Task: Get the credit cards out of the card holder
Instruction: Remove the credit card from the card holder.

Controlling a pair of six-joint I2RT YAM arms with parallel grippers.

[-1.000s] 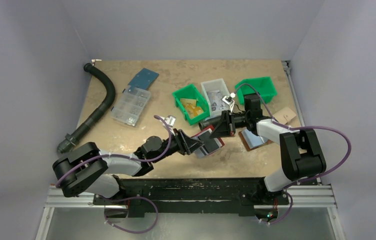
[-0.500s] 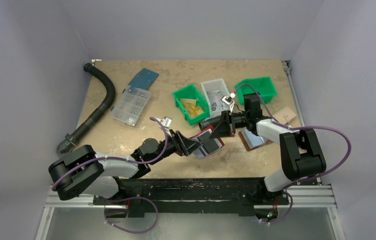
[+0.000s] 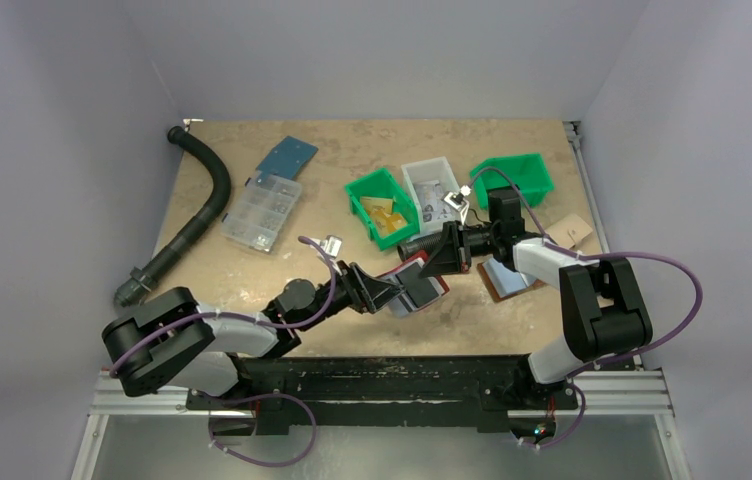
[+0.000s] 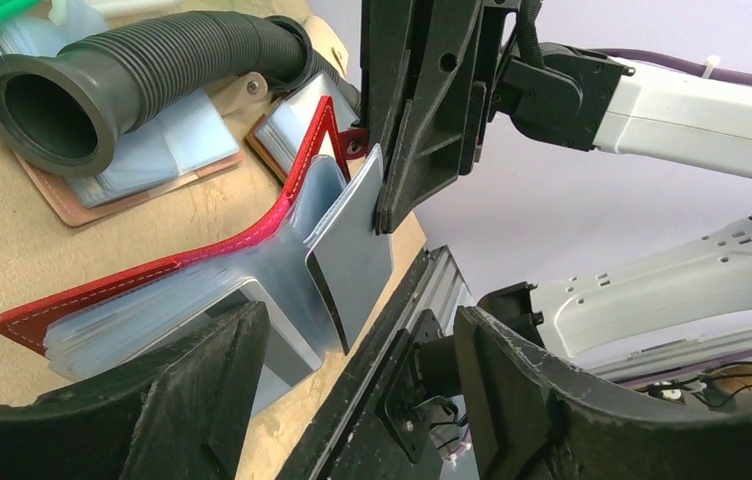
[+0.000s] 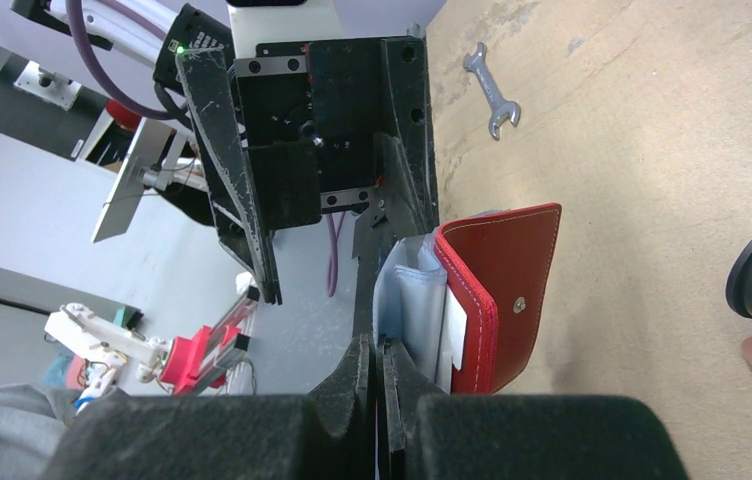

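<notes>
Near six o'clock on bench [image 3: 252,275], splayed red card holder [image 3: 420,287], pale pockets [image 4: 282,270] fanned; right pincer [image 5: 380,352] pinched on one leaf [image 4: 357,240]; left pincer [image 4: 360,315] now wider, empty.

Soft, even light falls from above in the top view, leaving the tan table [image 3: 352,140] bright mid-frame with only short, faint shadows, while the walls dim to grey-violet toward the corners. In the left wrist view the shiny pockets of the card holder [image 4: 152,270] carry pale glare, and the fingers [image 4: 152,410] of the left gripper [image 4: 357,325] along the bottom are dark and out of focus. The right gripper [image 5: 377,350] likewise blurs into a black mass at the bottom of its own view, and the background at the left of that frame is soft.
</notes>
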